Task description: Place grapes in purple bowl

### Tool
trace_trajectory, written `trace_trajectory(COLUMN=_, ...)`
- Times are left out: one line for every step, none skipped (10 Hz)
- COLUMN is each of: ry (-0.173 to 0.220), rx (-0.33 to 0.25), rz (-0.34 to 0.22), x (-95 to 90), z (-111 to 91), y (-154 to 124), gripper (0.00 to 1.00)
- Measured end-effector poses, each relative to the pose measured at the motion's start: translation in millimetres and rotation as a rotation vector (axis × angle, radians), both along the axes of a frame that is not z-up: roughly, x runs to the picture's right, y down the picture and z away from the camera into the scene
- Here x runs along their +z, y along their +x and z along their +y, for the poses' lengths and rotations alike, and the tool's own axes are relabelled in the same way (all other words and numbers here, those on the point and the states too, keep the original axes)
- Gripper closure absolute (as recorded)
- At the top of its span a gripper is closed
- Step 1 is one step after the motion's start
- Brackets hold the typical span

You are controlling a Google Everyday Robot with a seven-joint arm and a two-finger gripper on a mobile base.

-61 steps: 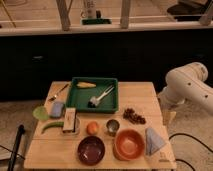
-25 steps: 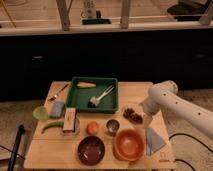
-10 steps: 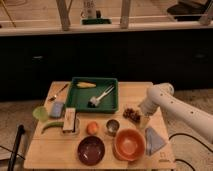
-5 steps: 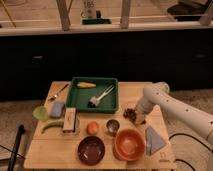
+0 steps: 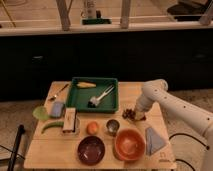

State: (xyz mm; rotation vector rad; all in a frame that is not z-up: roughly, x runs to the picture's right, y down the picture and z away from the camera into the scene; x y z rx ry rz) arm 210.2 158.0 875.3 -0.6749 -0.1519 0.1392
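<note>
Camera view: a wooden table (image 5: 46, 156) is seen from the front and above, with a dark counter behind it. The white arm (image 5: 172, 104) is reached in from the right, and its gripper (image 5: 137, 113) is lowered to the table's right side, right at the grapes (image 5: 129, 114). The grapes are seen as a small dark bunch lying on the tabletop, just right of the green tray (image 5: 116, 94) and behind the orange bowl (image 5: 130, 144). Whether the gripper is clamped on the bunch or merely set against it cannot be told.

The purple bowl (image 5: 91, 149) is placed near the front edge, just left of the orange bowl and well apart from the grapes. Nothing can be made out inside it. A small metal cup (image 5: 112, 125) is set between the bowls and the tray, with an orange fruit (image 5: 92, 128) just beside it on the left. A folded blue cloth (image 5: 154, 140) is laid to the right of the orange bowl.

In the tray a yellow item (image 5: 86, 85) and a pale utensil (image 5: 103, 95) are held. On the left side a spoon (image 5: 60, 92), a green disc (image 5: 39, 113), a grey-blue pad (image 5: 57, 108), a long green vegetable (image 5: 51, 126) and a small upright box (image 5: 70, 120) are found.
</note>
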Motion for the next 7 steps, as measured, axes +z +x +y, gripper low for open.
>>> trace_trajectory(ry=0.011, rx=0.000, rz=0.005, x=-3.1, z=-9, y=3, gripper=1.00)
trace_trajectory(ry=0.019, rx=-0.001, rz=0.008, x=-5.8, z=-17, y=5, gripper=1.00)
trace_trajectory(ry=0.031, rx=0.003, rz=0.004, x=-10.0, z=-29, y=7, gripper=1.00)
trace_trajectory(ry=0.041, rx=0.013, rz=-0.011, x=-16.8, z=-42, y=9, gripper=1.00)
trace_trajectory(ry=0.047, rx=0.024, rz=-0.031, x=-26.2, z=-54, y=13, gripper=1.00)
trace_trajectory(ry=0.057, rx=0.034, rz=-0.063, x=-38.7, z=-69, y=16, gripper=1.00)
trace_trajectory(ry=0.066, rx=0.041, rz=-0.087, x=-48.2, z=-78, y=19, gripper=1.00)
